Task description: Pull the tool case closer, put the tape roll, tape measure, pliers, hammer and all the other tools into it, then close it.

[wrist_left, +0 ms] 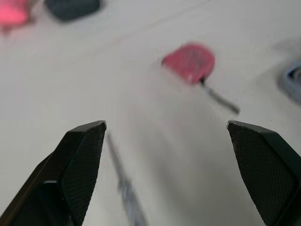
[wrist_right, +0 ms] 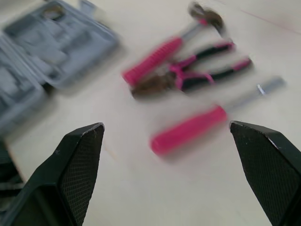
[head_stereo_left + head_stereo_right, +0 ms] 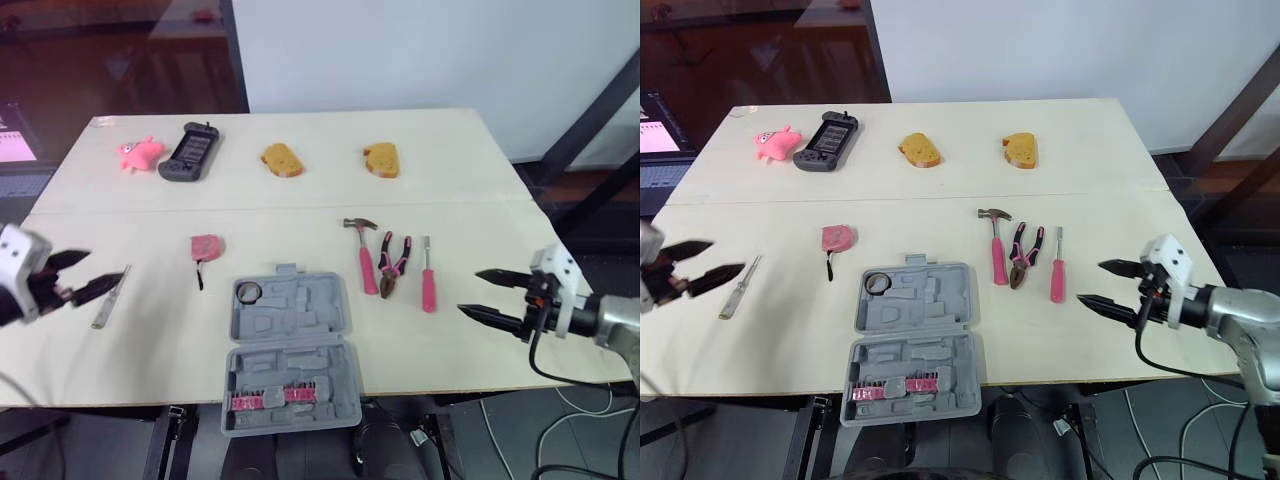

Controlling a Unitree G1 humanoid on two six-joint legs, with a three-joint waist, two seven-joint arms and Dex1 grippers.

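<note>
The grey tool case (image 3: pixel 290 350) lies open at the table's front middle, with a tape roll (image 3: pixel 248 291) in its far left corner and pink bits along its near half. A pink tape measure (image 3: pixel 206 246) sits to its far left. Right of the case lie a pink-handled hammer (image 3: pixel 366 262), pliers (image 3: pixel 393 265) and a pink screwdriver (image 3: pixel 428 280). My right gripper (image 3: pixel 469 291) hovers open just right of the screwdriver. My left gripper (image 3: pixel 100 270) is open beside a thin metal tool (image 3: pixel 110 297) at the left.
Along the back of the table (image 3: pixel 300 200) lie a pink toy (image 3: pixel 139 153), a black handheld device (image 3: pixel 190 152) and two yellow sponge-like pieces (image 3: pixel 282 159) (image 3: pixel 381 159). The case overhangs the table's front edge.
</note>
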